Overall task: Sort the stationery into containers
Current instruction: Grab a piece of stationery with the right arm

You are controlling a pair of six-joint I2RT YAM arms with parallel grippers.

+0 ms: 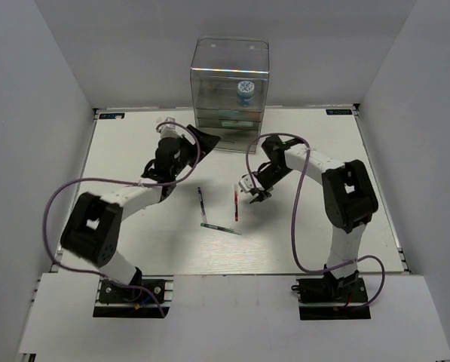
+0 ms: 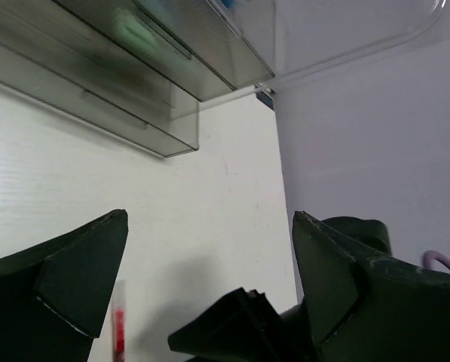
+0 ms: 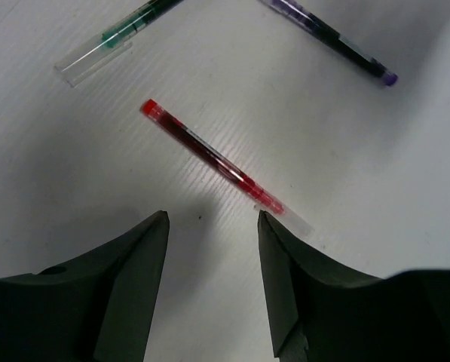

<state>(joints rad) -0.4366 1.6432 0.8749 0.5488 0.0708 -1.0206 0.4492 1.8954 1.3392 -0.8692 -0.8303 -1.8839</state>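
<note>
The clear organiser (image 1: 231, 72) stands at the table's far middle, with the blue-and-white tape roll (image 1: 245, 89) in its upper compartment and something pale green (image 1: 229, 117) in a grey drawer. My left gripper (image 1: 203, 140) is open and empty just left of the drawers (image 2: 127, 90). On the table lie a red pen (image 1: 236, 205), a dark pen (image 1: 200, 202) and a green pen (image 1: 221, 228). My right gripper (image 1: 255, 193) is open and empty just right of the red pen's far end. In the right wrist view the red pen (image 3: 209, 158) lies just ahead of the open fingers (image 3: 138, 256).
White walls close in the table on three sides. Purple cables loop from both arms over the table. In the left wrist view a dark part of the other arm (image 2: 240, 324) sits low between my fingers, with the red pen's tip (image 2: 119, 324) beside it.
</note>
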